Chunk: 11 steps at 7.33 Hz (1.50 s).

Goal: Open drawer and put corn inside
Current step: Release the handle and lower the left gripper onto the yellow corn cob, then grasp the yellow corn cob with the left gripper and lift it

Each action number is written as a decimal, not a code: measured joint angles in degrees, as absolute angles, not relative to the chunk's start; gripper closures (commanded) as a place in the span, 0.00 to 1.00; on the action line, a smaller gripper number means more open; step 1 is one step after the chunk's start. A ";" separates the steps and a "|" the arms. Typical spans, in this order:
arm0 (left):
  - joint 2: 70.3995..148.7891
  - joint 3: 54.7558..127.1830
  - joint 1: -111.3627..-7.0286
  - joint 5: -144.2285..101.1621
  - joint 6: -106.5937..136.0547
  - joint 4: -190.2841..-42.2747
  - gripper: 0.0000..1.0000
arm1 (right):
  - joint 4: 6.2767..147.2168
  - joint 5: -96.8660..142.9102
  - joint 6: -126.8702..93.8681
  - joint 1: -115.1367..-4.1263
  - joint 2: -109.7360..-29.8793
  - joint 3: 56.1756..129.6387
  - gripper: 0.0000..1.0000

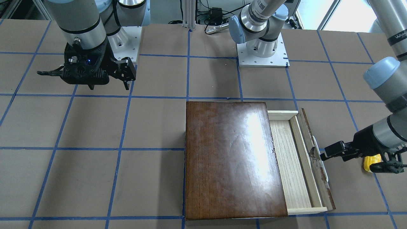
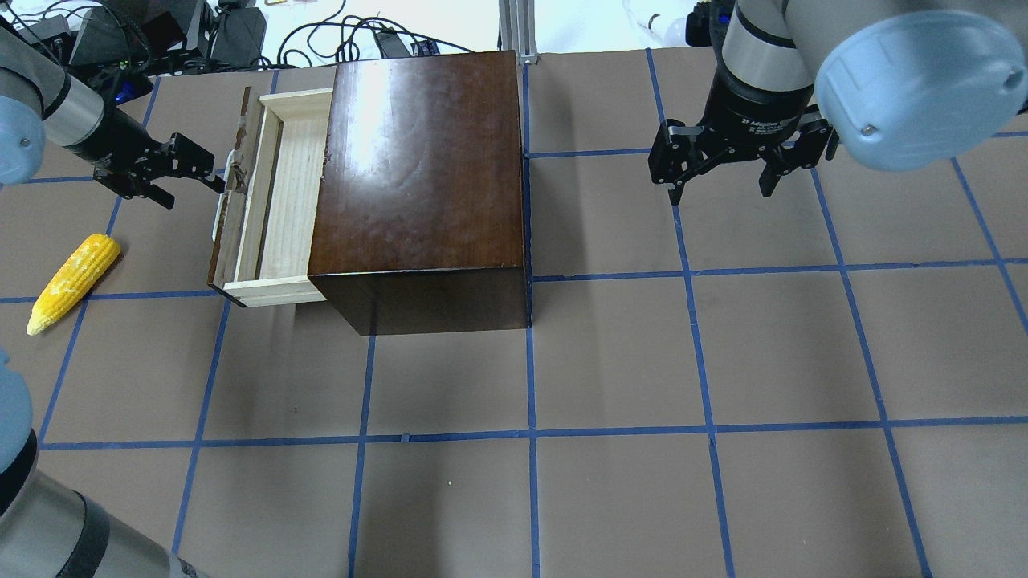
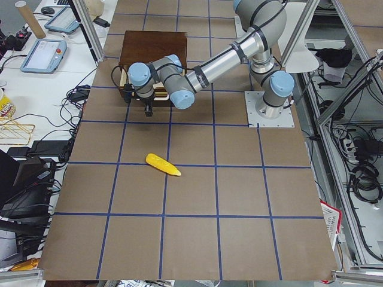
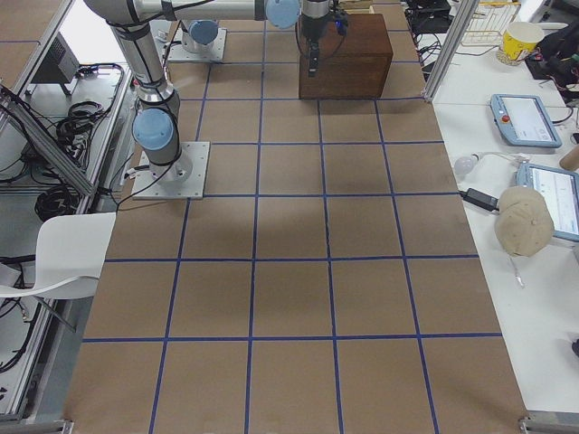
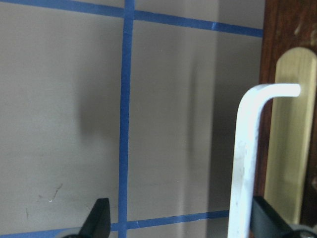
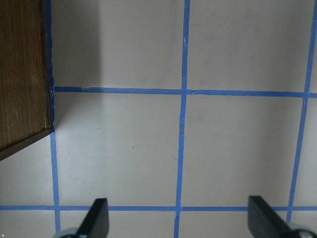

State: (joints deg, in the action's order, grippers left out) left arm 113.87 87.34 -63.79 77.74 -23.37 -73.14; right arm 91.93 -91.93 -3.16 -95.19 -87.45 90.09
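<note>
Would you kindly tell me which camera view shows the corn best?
Overhead exterior: the whole corn lies unobstructed on the table, apart from the drawer. Exterior left shows it whole but small; front-facing shows only a bit behind the left end effector; the other views miss it.

The brown table taped in a blue grid (image 2: pixel 610 353) is seen steeply from behind the robot in the overhead view and from across it in the front-facing view, the glossy dark-brown wooden box (image 2: pixel 418 168) being shared by both. The table is taken lengthwise, from afar, by both side views. A white bar handle (image 5: pixel 245 163) is framed close by the left wrist camera, the box's corner by the right.
</note>
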 measured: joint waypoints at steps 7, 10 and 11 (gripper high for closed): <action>115.93 86.87 -49.91 87.97 -63.14 -68.57 0.00 | 91.93 -91.93 -3.16 -95.19 -87.45 90.09 0.00; 121.42 87.10 -48.14 90.76 -84.77 -63.48 0.00 | 91.93 -91.93 -3.16 -95.19 -87.45 90.09 0.00; 123.13 87.01 -47.08 90.85 -87.68 -62.42 0.00 | 91.93 -91.93 -3.17 -95.19 -87.45 90.09 0.00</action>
State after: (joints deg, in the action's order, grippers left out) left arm 123.13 87.01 -47.08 90.85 -87.68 -62.42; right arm 91.93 -91.93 -3.17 -95.19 -87.45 90.09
